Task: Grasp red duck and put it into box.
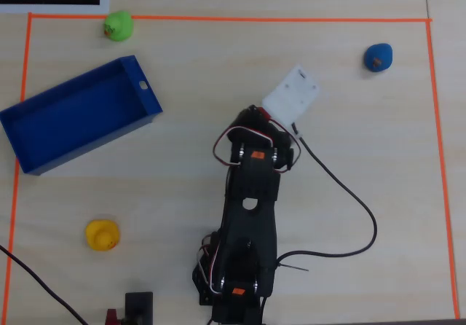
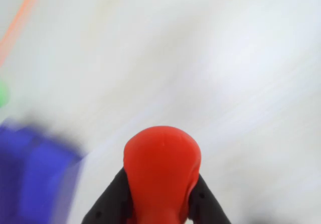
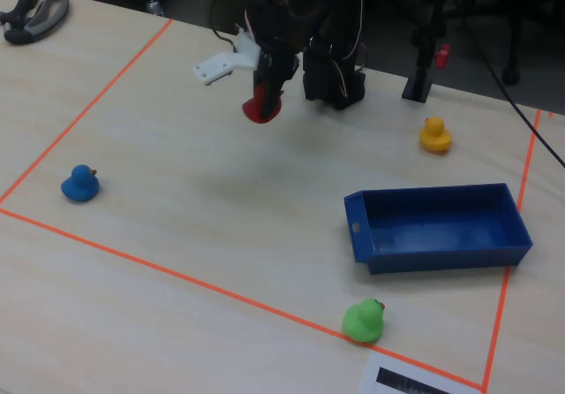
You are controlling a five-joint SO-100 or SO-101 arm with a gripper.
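Reading the fixed view from left to right, you first meet the small rounded blue toy duck [image 3: 79, 184] near the orange tape border [image 3: 177, 275]. It is no part of this job, and neither are the yellow one or the green one further along.

Next comes your black two-finger gripper [image 3: 263, 107], raised above the pale wooden table [image 3: 194, 208] with the small glossy red toy duck [image 3: 262, 109] hanging from it. The wrist view confirms the hold: the dark fingers [image 2: 116, 196] press in on either flank of the red duck [image 2: 161, 174], so the hand is clamped on it and not merely resting against it.

So the pick looks done and you are in the carry. The streaked tabletop in the wrist view suggests the arm is swinging as you go.

Further right lies the large shallow blue plastic box [image 3: 494, 257], with low walls and a small white round mark on its near end, well apart from the gripper. It looks empty. The small yellow toy duck [image 3: 433, 136] sits beyond it and the small green toy duck [image 3: 363, 321] in front, both outside the walls.

Your next move, as I judge it, is to bring the duck over the open middle of the box, lower it inside the walls, and only then part the fingers. Keep clear of the near wall, since a release too soon would drop the duck on the table.
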